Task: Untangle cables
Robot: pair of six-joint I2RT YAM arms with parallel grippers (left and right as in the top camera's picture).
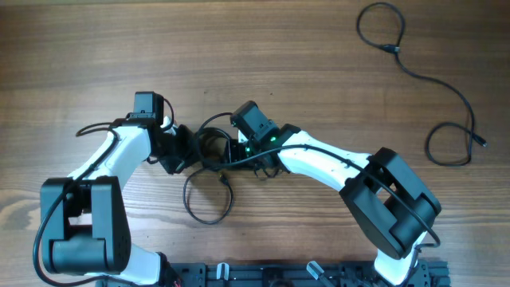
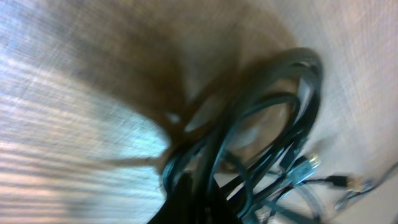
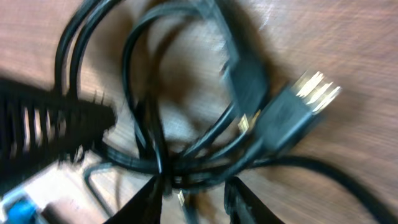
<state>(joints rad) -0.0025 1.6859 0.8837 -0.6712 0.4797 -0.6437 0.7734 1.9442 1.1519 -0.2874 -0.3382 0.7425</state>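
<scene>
1. Cables: a black tangle of overlapping loops at the middle of the wooden surface, between the two arms.
2. Left tool: at the tangle's left side. The wrist view is blurred, so wide or narrow cannot be told.
3. Right tool: at the tangle's right side, fingers narrowly apart, with strands crossing at their tips.
4. Plug: black, with gold contacts, lying among the loops.
5. Single cable: well apart, toward the far right corner.

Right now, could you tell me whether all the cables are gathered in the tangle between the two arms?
No, one cable lies alone at the table's far right, apart from the tangle.
</scene>
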